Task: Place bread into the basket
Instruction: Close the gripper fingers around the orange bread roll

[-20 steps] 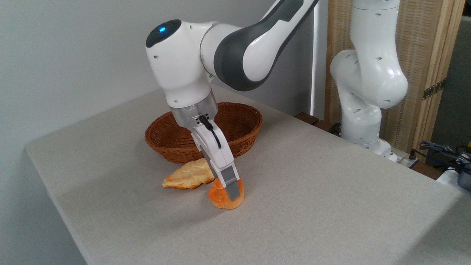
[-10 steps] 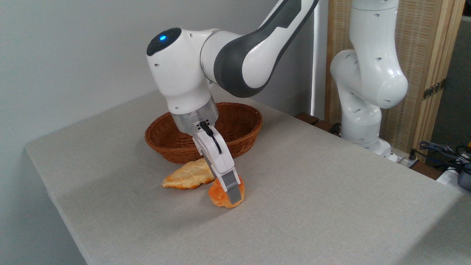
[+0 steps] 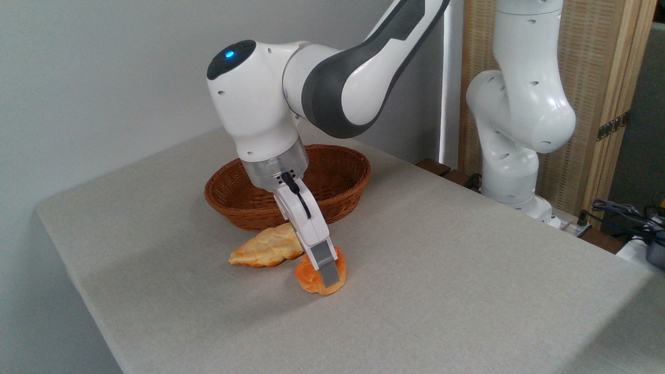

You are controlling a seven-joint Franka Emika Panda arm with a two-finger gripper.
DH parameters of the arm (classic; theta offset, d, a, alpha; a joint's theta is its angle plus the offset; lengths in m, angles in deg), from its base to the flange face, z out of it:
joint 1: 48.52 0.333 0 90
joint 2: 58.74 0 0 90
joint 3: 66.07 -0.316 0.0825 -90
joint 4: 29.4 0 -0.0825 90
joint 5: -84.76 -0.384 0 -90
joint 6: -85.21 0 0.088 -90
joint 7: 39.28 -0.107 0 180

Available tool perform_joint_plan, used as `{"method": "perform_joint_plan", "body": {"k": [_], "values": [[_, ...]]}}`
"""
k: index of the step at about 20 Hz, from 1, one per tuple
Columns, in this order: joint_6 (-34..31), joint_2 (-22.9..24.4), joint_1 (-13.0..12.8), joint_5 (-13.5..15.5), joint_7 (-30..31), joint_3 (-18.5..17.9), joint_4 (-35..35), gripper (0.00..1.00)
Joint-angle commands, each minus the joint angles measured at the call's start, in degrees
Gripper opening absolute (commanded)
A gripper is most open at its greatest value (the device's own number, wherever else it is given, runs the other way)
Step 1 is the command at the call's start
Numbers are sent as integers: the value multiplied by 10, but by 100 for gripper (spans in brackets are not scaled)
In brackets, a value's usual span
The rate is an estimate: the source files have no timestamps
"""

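We count two pieces of bread on the table [image 3: 441, 291]: one deep-orange bun [image 3: 310, 278] and one pale braided loaf [image 3: 265, 246]. We see one wicker basket [image 3: 343, 171], and one robot arm [image 3: 332, 88] carrying one gripper [image 3: 326, 272].

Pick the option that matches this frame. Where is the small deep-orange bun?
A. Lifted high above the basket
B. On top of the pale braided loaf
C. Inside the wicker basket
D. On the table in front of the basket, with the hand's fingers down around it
D. The orange bun sits on the table in front of the basket, beside the pale braided loaf, with the hand down on it.
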Motion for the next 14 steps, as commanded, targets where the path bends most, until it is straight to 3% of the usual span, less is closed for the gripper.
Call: {"method": "perform_joint_plan", "body": {"k": [1,11,14], "values": [[3,2,-3,-9,-8,-4,-5,55],[-10,11,-3,-9,-6,-4,-1,56],[-17,39,-3,-3,-6,-5,12,56]]}}
